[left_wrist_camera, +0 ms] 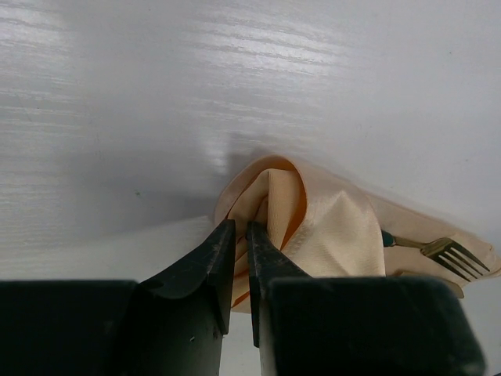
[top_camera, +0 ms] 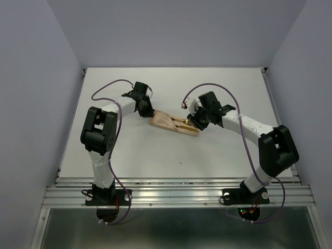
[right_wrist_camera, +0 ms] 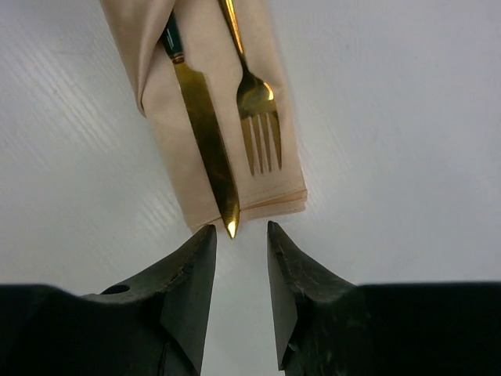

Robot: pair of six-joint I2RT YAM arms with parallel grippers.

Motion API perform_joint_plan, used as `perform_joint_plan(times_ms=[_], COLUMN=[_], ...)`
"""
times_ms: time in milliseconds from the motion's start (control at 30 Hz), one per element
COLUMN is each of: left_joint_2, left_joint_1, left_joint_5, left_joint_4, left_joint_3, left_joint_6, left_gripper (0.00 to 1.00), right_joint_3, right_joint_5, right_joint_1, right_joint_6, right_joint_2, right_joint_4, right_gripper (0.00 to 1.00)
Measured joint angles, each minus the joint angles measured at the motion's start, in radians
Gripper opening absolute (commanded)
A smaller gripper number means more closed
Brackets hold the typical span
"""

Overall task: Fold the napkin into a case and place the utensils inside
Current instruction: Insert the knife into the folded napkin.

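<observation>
Two arms reach from the near edge toward the middle of the white table (top_camera: 171, 155); grey walls stand along its left, far and right edges, and a ribbed metal rail (top_camera: 176, 194) runs along the near one; we see bare tabletop on every side of the case (top_camera: 167, 122), widest toward the far wall and toward the rail; the case lies about mid-table, a narrow peach-orange pocket slanting from far-left to near-right, between the two grippers; the left gripper (left_wrist_camera: 241, 229) sits at its bunched far-left end, jaws drawn nearly together and clamped on a fold of the cloth; at the other end a gold knife (right_wrist_camera: 205, 133) and a gold fork (right_wrist_camera: 257, 117) lie side by side on the cloth, heads out; the right gripper (right_wrist_camera: 239, 233) sits just off that end, jaws apart and holding nothing, the knife tip reaching the cloth's edge and pointing at the gap between them, touching neither finger
</observation>
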Motion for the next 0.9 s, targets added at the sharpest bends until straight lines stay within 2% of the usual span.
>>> perform_joint_plan(times_ms=[200,400,900], left_joint_2=[0.0,0.0,0.0], left_joint_1=[0.0,0.0,0.0], left_joint_5=[0.0,0.0,0.0], left_joint_4=[0.0,0.0,0.0], left_joint_3=[0.0,0.0,0.0], left_joint_6=[0.0,0.0,0.003], left_gripper=[0.23,0.23,0.23], right_joint_3=[-0.071,-0.069,-0.038], right_joint_5=[-0.052,-0.087,-0.097], right_joint_1=[-0.014,-0.019,-0.019], right_joint_6=[0.026,0.04,0.055], right_joint_2=[0.001,0.041,0.134], right_joint_4=[0.004,0.015,0.035], right_gripper=[0.37,0.34,0.34])
